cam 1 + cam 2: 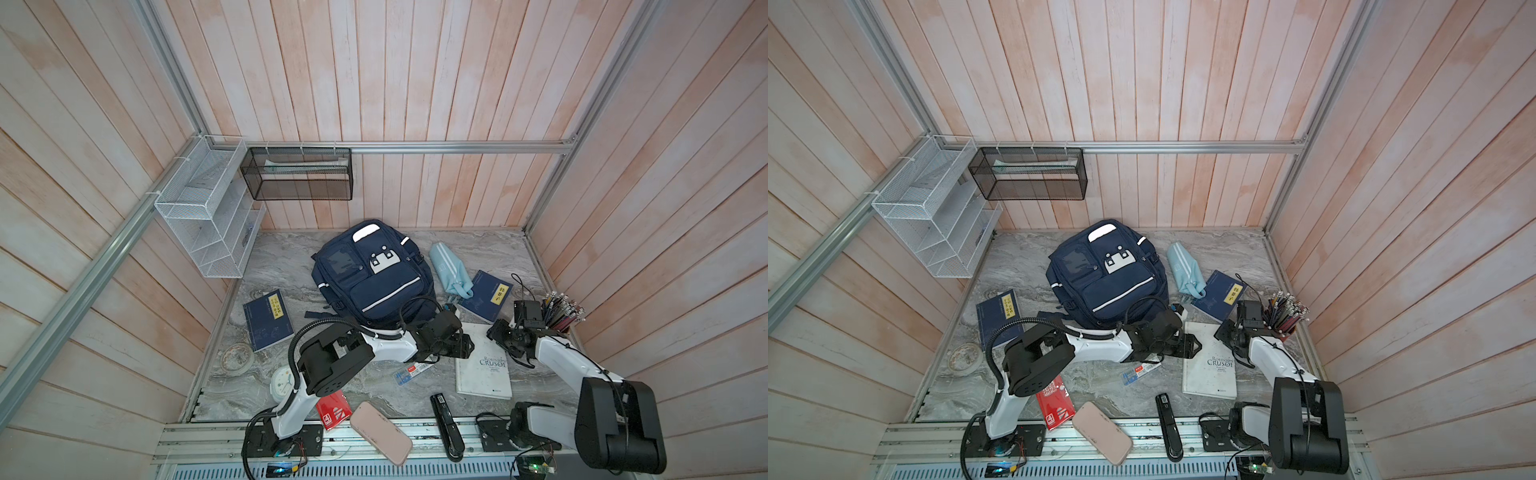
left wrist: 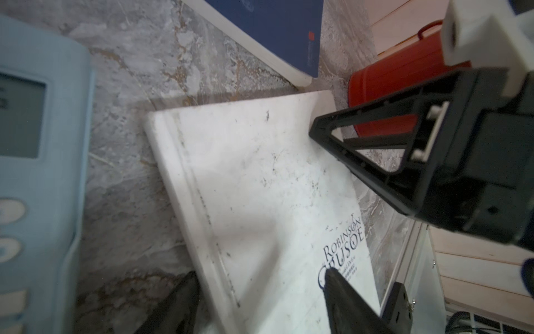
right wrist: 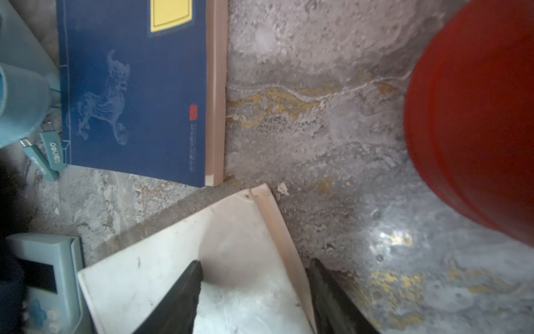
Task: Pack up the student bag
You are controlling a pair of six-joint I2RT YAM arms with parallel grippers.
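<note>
The student bag [image 1: 374,274] [image 1: 1108,274], navy with white stripes, lies flat at the back middle of the table. In front of it to the right lies a white Robinson Crusoe book [image 1: 484,368] [image 1: 1209,368] [image 2: 260,188] [image 3: 179,260]. My left gripper [image 1: 461,345] [image 2: 260,274] is open astride the book's spine edge, one finger over the cover and one over the table. My right gripper [image 1: 498,332] [image 3: 255,264] is open astride the book's far corner on the page-edge side, one finger above the cover and one beside it.
A blue book [image 1: 486,297] [image 3: 138,95], a light-blue pouch [image 1: 451,270] and a red pencil cup [image 1: 561,316] [image 3: 476,121] crowd the right side. A light-blue calculator [image 2: 37,173] lies beside the white book. Another blue book [image 1: 268,320] lies on the left side, and a stapler [image 1: 444,424] and a pink case [image 1: 380,432] lie toward the front.
</note>
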